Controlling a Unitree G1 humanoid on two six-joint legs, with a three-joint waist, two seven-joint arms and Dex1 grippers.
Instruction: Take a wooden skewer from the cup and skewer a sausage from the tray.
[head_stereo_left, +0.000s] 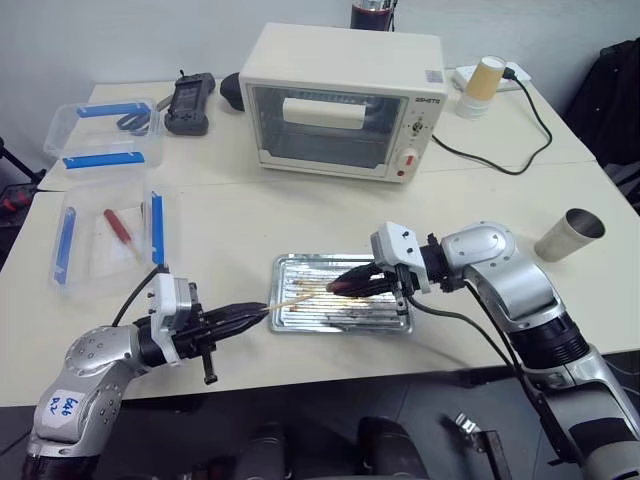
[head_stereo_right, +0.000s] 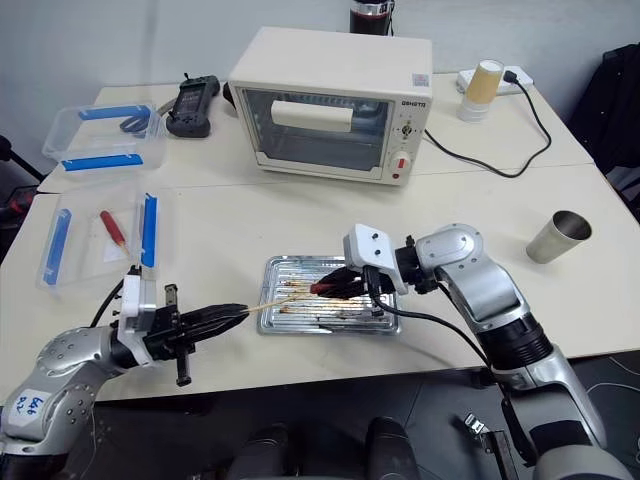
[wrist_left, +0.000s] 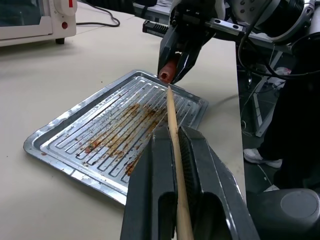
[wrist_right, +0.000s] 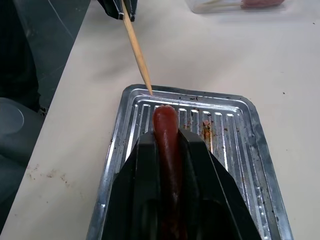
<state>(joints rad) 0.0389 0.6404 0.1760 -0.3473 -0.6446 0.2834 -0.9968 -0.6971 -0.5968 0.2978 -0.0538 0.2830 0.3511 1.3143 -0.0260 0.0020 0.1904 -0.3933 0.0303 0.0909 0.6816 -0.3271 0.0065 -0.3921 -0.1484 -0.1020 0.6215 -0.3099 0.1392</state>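
A: What is the left gripper holding?

B: Its two black fingers are squeezed tight on the thin pale wooden skewer. The stick pokes out toward the silvery metal baking tray with its brown greasy streaks.

A: And the right gripper?

B: It is pinched on the small reddish-brown sausage, holding it above the tray. The sausage's round end sticks out past the fingers.

A: Does the stick touch the sausage?

B: The sharp tip is just beside the sausage's end. I cannot tell if it touches.

A: Where is the dull silver-grey metal cup?

B: It stands upright on the cream tabletop, at about 3 o'clock from the tray, well apart from it.

A: What else is there?

B: A white boxy toaster oven at 12 o'clock from the tray. Two clear plastic boxes with blue bars sit at about 10 o'clock.
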